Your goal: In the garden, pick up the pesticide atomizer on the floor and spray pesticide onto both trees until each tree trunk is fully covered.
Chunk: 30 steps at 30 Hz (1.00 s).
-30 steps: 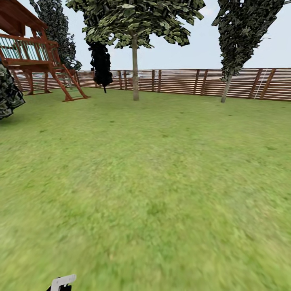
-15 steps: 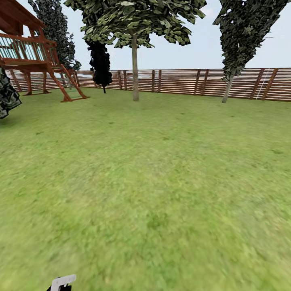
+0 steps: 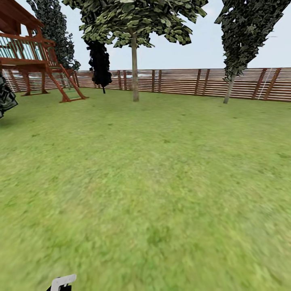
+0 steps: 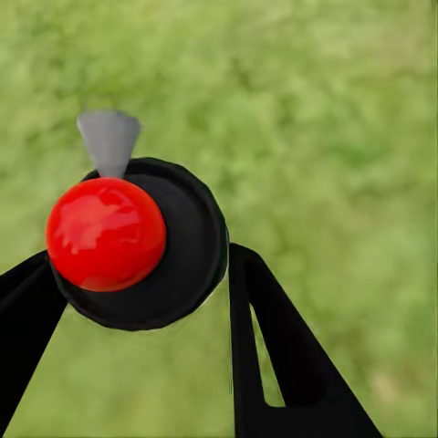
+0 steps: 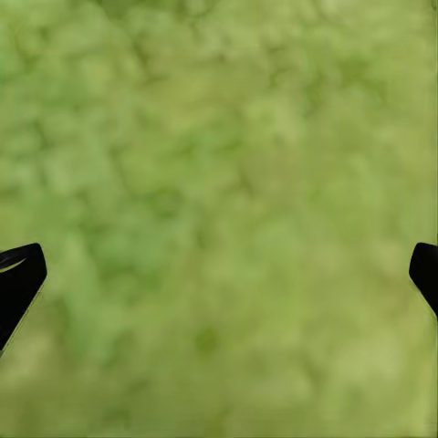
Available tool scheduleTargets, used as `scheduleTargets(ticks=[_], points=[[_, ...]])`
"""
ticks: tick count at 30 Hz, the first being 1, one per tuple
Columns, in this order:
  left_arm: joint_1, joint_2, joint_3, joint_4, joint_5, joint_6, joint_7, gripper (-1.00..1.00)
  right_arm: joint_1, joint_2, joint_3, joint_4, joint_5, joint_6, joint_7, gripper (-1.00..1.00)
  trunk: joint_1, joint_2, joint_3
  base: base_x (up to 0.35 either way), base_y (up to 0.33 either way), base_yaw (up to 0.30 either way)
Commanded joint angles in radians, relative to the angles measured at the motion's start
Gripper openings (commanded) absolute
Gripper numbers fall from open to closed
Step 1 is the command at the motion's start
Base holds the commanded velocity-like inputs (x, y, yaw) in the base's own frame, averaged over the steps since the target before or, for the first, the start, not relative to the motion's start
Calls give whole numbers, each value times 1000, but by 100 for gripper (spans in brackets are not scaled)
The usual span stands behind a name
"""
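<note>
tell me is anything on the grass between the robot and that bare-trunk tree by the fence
Nothing visible does. The lawn runs open up to the tree trunk. The wooden play structure stands off to the left of that line. The left gripper holds the atomizer.

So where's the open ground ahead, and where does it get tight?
The lawn is bare from the robot up to the fence, widest between the straight-trunked tree and the leaning tree. It is crowded on the left, around the wooden play structure and the dark column-shaped tree.

Head faces fence (image 3: 182, 83); wrists overlook lawn (image 5: 219, 182).
</note>
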Motion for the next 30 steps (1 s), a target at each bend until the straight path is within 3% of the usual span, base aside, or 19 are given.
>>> scheduleTargets(ticks=[1,30], points=[[0,0,4,1,-11,-3,6,-100,-1,0,9,1,-8,-3,-3,100,0,0,-1,340,0,0],[-1,0,4,1,-11,-3,6,-100,-1,0,9,1,-8,-3,-3,100,0,0,-1,340,0,0]])
